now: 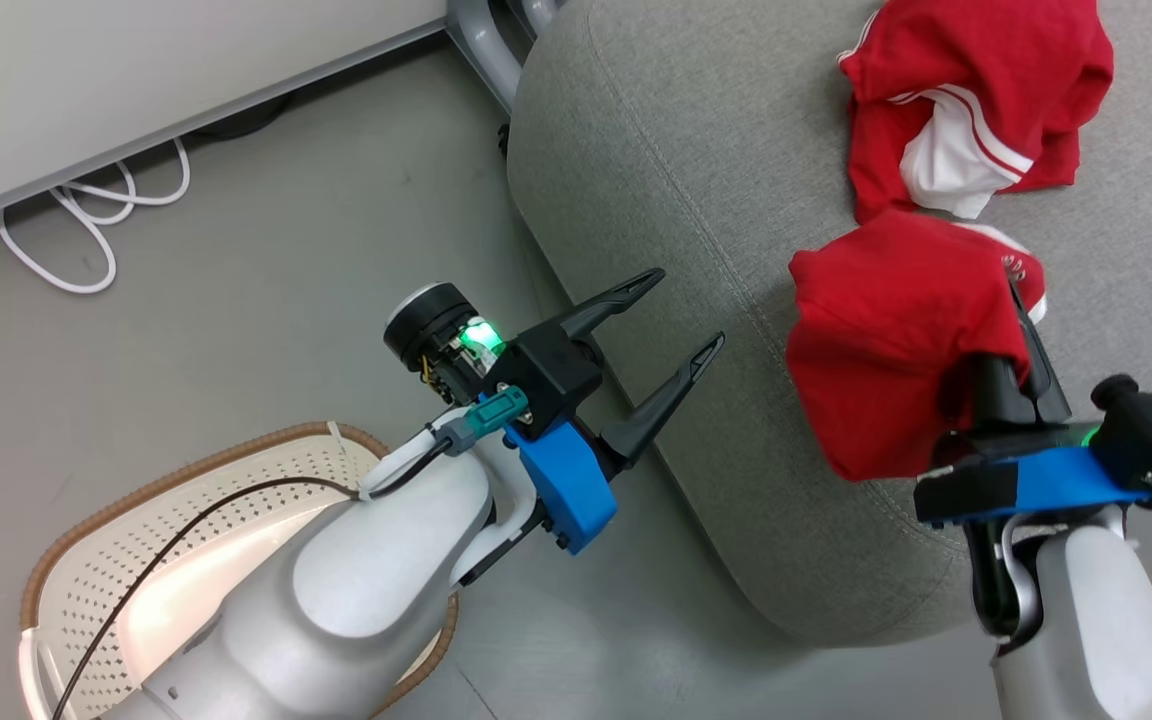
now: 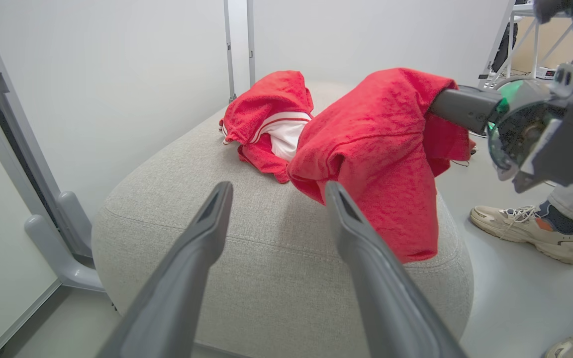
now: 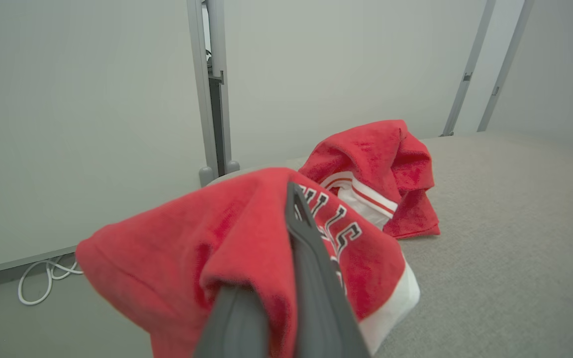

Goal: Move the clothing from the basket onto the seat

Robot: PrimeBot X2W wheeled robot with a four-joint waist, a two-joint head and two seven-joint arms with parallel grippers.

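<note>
Soft, light and limp, the lettered garment (image 1: 886, 340) drapes over the right gripper (image 1: 1018, 305), which is clamped on a bunched fold, probably the surest hold. The left gripper (image 1: 690, 306) gapes empty.

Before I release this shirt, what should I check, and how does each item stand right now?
1. Right tool shut on the lettered garment: ok.
2. Lettered garment well in over the seat: ok; all of it is above the seat.
3. Striped garment lying on the seat: ok.
4. Left tool open, holding nothing: ok.
5. Basket emptied: cannot tell; the left arm covers much of it.
6. Space beside the seat free: not ok; a person's shoe stands close by.
</note>
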